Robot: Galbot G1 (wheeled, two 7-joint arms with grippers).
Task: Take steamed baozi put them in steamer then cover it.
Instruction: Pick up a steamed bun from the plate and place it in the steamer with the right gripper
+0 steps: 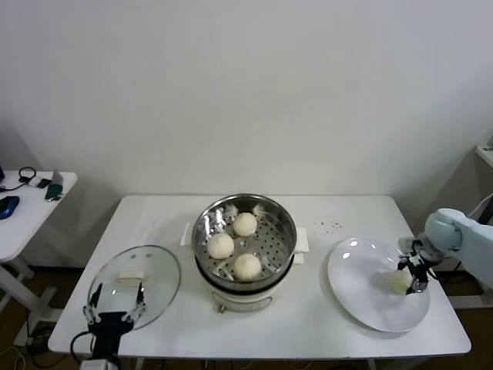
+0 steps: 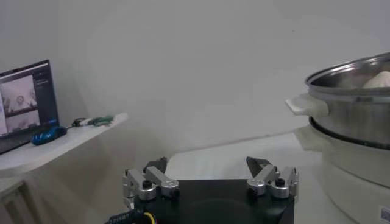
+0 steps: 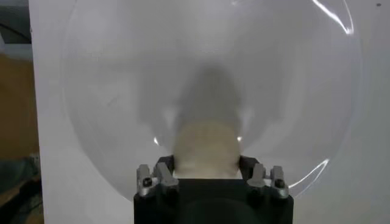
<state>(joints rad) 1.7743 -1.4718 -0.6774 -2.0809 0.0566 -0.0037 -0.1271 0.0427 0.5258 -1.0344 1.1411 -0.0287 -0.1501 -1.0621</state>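
A: Status, near edge first?

B: Left gripper (image 1: 115, 312) sits at the bench's (image 1: 308, 324) near-left corner, fingers spread apart, nothing between them. It hangs over the near rim of the cover (image 1: 135, 285), which lies flat on the bench by the left edge, white bar handle up.

A: Left wrist view agrees?

B: Yes. Fingers (image 2: 149, 181) wide apart, bare bench beyond them, the steamer (image 2: 353, 103) off to one side with a bun top showing over the rim.

A: Right arm?

B: Right gripper (image 1: 410, 271) is at the right end of the bench, down over the white plate (image 1: 362, 297), closing on a steamed baozi (image 1: 399, 281). In the right wrist view the bun (image 3: 204, 149) sits between both fingers (image 3: 159, 176), plate (image 3: 122, 91) right under it. Can't tell whether the bun is resting on the plate or just off it.

A: Steamer?

B: Middle of the bench, uncovered, steel pot (image 1: 243, 231) on its white base. Three buns (image 1: 245, 223) on the perforated floor, in a loose triangle, apart from each other.

A: Far side?

B: A few dark specks (image 1: 330, 226) on the bench toward the far-right, between steamer and plate. A separate small white table (image 1: 23, 212) stands off the left edge with a mouse and cables on it.
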